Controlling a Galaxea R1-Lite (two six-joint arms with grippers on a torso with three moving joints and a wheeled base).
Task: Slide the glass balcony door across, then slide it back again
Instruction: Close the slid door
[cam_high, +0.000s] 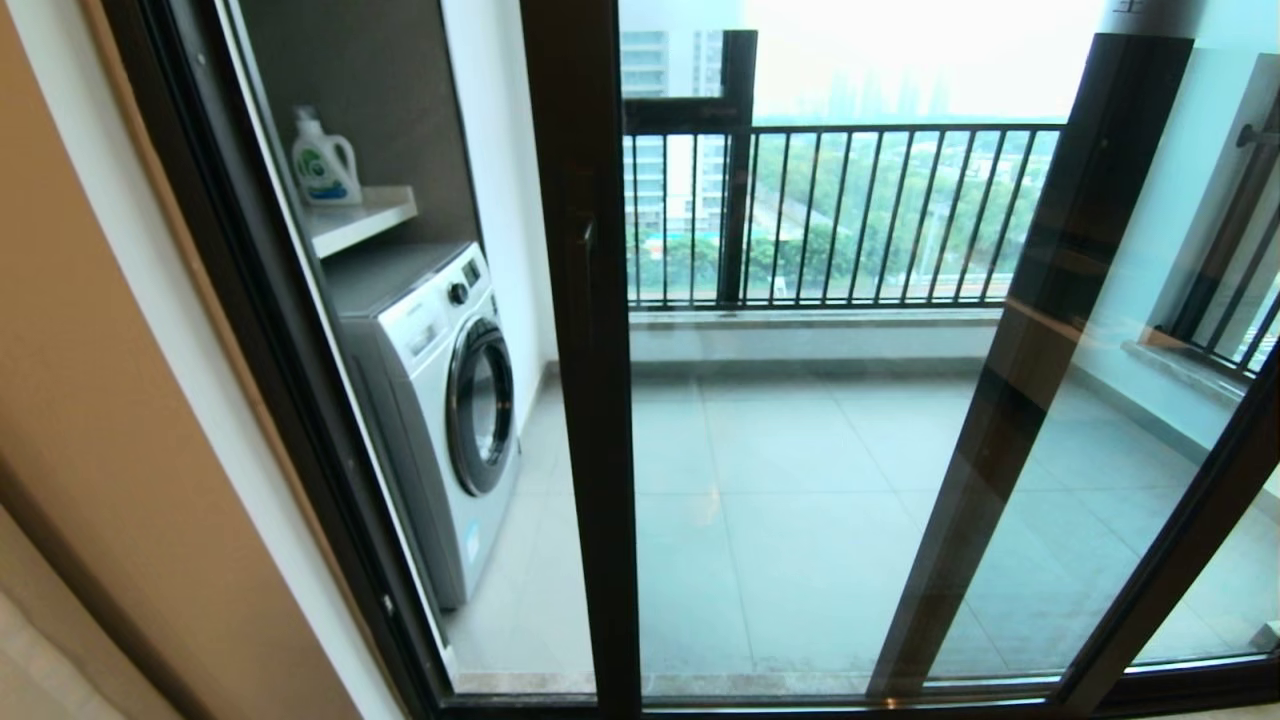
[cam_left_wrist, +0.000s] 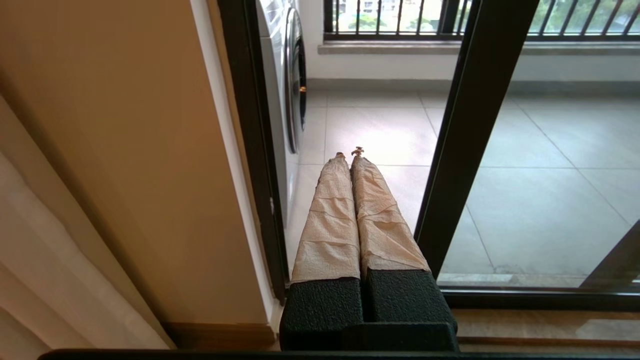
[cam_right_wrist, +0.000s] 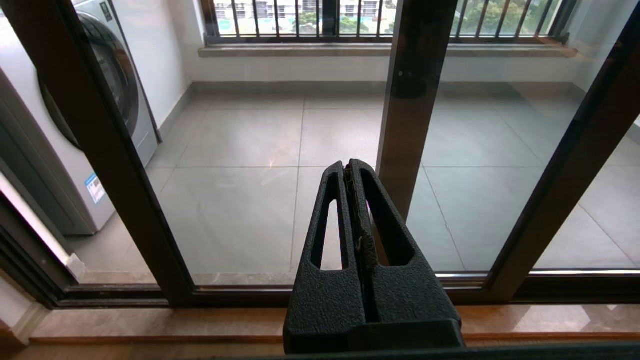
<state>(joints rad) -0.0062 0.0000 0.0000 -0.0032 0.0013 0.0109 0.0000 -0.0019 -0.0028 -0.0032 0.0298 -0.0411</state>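
Observation:
The glass balcony door (cam_high: 800, 500) stands slid partly across, its dark brown edge post (cam_high: 590, 420) carrying the vertical bar handle (cam_high: 588, 270). A gap lies open between that post and the left jamb (cam_high: 270, 330). Neither gripper shows in the head view. In the left wrist view my left gripper (cam_left_wrist: 348, 154), its fingers (cam_left_wrist: 330, 215) wrapped in beige tape, is shut on nothing and points into the gap beside the door post (cam_left_wrist: 465, 125). My right gripper (cam_right_wrist: 346, 166) is shut and empty, held before the glass to the right of the door post (cam_right_wrist: 100, 150).
A washing machine (cam_high: 440, 400) stands on the balcony just past the gap, under a shelf (cam_high: 360, 215) holding a detergent bottle (cam_high: 322, 160). A second dark post (cam_high: 1030, 350) shows behind the glass. A black railing (cam_high: 850, 210) closes the far side. A beige wall (cam_high: 100, 400) lies at the left.

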